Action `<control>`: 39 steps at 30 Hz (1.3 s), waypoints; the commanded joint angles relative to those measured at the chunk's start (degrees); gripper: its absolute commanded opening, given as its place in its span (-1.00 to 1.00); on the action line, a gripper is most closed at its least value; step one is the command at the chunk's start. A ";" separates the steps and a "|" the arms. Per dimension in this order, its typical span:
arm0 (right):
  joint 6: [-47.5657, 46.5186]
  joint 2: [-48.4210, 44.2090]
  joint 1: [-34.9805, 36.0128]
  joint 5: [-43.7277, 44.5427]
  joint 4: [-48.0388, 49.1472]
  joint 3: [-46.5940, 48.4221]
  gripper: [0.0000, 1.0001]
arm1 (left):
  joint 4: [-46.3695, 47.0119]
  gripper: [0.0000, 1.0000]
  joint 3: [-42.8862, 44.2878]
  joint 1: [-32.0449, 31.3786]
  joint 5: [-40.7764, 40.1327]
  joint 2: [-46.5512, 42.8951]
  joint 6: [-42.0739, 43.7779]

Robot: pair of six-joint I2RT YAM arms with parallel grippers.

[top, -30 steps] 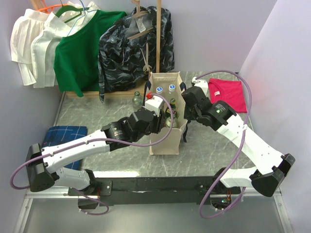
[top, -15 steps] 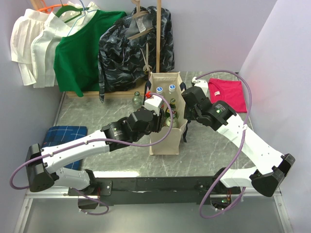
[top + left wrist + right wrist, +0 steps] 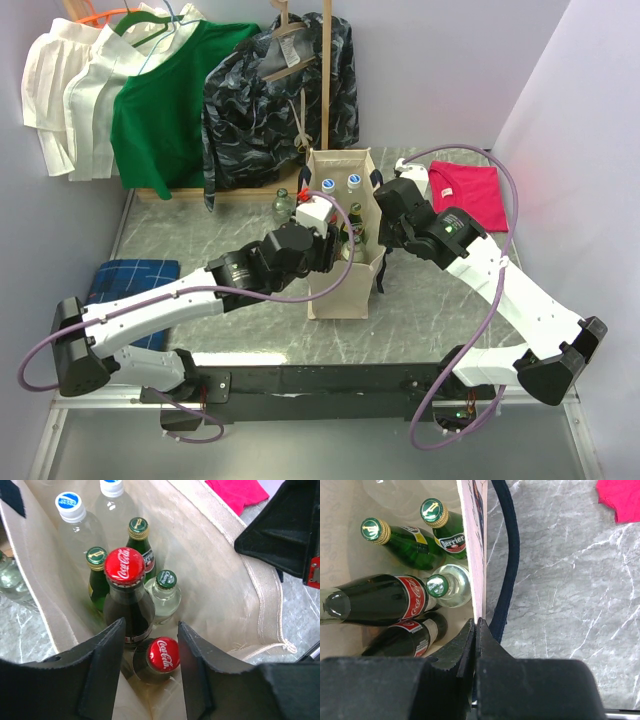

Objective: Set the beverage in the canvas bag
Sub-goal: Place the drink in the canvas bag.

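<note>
Two arms (image 3: 180, 300) lean over the canvas bag (image 3: 345, 300) at mid-frame on our counter (image 3: 180, 225), hung garments (image 3: 165, 100) behind. Lower centre, our left fingers (image 3: 100, 675), released, straddle the cola bottle (image 3: 125, 566) standing inside among other bottles (image 3: 137, 535). Bottom centre, our right fingers (image 3: 492, 652) clench the bag's rim.

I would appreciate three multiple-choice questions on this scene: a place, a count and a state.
1. The cola bottles stand: A inside the canvas bag; B behind it; C in front of it.
2. Red caps in the left wrist view: A one; B two; C four.
3. The right gripper is: A open wide; B shut on a bottle; C shut on the bag's rim.
Answers: 1 A, canvas walls surround them; 2 B, two Coca-Cola caps show; 3 C, it pinches the wall's top edge.
</note>
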 commanded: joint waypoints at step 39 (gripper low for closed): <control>1.41 -1.79 -0.10 2.87 1.78 5.84 -0.55 | -7.21 0.69 7.03 23.31 0.99 -3.77 -1.98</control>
